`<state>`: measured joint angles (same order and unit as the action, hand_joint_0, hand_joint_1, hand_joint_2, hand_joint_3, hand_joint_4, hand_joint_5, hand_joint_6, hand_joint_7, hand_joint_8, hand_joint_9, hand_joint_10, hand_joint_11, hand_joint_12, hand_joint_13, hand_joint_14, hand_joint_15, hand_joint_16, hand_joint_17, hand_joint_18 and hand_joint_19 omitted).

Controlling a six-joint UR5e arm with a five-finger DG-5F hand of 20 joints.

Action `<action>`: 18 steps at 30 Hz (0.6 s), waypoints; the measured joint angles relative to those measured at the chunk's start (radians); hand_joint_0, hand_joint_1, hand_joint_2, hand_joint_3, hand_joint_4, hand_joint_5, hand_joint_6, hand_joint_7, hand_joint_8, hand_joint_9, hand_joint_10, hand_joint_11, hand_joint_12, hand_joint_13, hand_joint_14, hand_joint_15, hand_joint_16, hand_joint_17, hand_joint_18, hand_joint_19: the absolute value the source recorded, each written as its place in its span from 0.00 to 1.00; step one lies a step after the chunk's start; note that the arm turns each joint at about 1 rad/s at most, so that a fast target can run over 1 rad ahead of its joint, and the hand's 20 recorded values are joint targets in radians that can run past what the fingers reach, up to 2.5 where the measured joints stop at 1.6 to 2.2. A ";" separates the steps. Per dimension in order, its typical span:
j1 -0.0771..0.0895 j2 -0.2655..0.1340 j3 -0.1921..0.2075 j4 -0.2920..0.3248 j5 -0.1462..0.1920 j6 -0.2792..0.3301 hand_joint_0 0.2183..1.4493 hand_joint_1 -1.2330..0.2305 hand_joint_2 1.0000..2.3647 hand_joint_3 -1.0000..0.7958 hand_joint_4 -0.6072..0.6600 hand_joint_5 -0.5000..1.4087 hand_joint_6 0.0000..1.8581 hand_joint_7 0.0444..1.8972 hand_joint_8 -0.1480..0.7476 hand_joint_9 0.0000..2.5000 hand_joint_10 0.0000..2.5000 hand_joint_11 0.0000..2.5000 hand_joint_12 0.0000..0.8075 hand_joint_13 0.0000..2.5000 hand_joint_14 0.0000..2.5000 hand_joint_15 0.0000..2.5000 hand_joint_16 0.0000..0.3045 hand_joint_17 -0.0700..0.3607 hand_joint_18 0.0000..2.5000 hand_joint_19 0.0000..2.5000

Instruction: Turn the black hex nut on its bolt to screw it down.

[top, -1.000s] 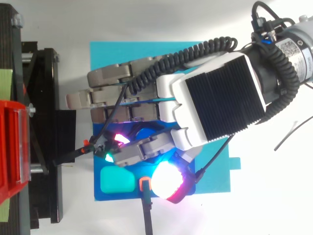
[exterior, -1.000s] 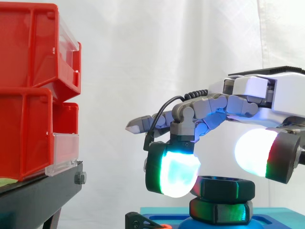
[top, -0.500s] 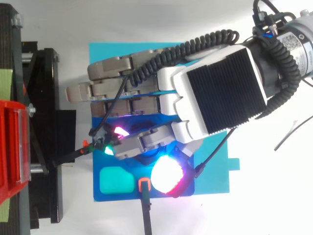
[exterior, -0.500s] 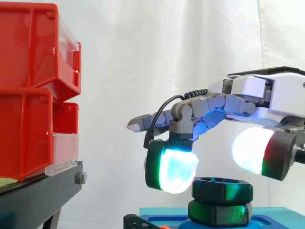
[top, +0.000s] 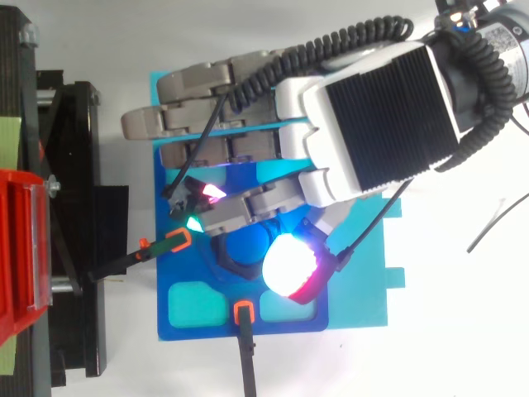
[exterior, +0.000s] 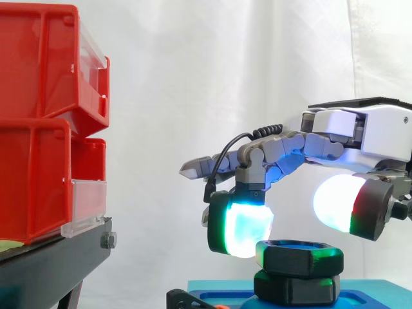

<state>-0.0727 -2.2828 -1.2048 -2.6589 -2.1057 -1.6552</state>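
The black hex nut (exterior: 299,256) sits on a blue bolt (top: 248,246), just above a second black hex piece (exterior: 297,288). From above, the nut (top: 232,260) rings the bolt on the blue fixture (top: 248,324). My hand (top: 380,107) reaches in from the right and hovers over it. One finger bends down, and its cyan-green pad (exterior: 239,224) hangs at the nut's upper left edge. The thumb's white-red pad (exterior: 347,205) floats above the nut's right side, apart from it. The remaining fingers stretch out straight. The hand is open and holds nothing.
Red bins (exterior: 45,122) stacked on a black stand (exterior: 51,264) fill the left. The blue fixture lies on a cyan mat (top: 368,289). Two orange-tipped black probes (top: 175,241) (top: 242,313) point at the fixture beside a teal pad (top: 197,308).
The hand slid toward the top edge of the top view, uncovering the nut and bolt. From the side, the bent finger shifted right and the nut's facets show at a new angle.
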 measured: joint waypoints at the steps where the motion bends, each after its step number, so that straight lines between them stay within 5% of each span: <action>1: -0.003 0.000 0.000 0.000 -0.003 0.000 0.25 0.68 0.00 0.28 0.51 0.23 0.27 0.67 0.45 0.29 0.00 0.00 0.42 0.12 0.00 0.00 0.15 0.40 0.13 0.12; 11: -0.034 0.000 0.000 0.008 -0.040 0.001 0.25 0.68 0.00 0.28 0.52 0.23 0.27 0.66 0.45 0.29 0.00 0.00 0.42 0.12 0.00 0.00 0.15 0.40 0.13 0.12; 18: -0.031 0.001 0.014 0.009 -0.047 0.006 0.25 0.68 0.00 0.28 0.54 0.23 0.27 0.62 0.45 0.28 0.00 0.00 0.42 0.12 0.00 0.00 0.15 0.40 0.13 0.12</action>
<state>-0.1041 -2.2816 -1.1907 -2.6499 -2.1526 -1.6488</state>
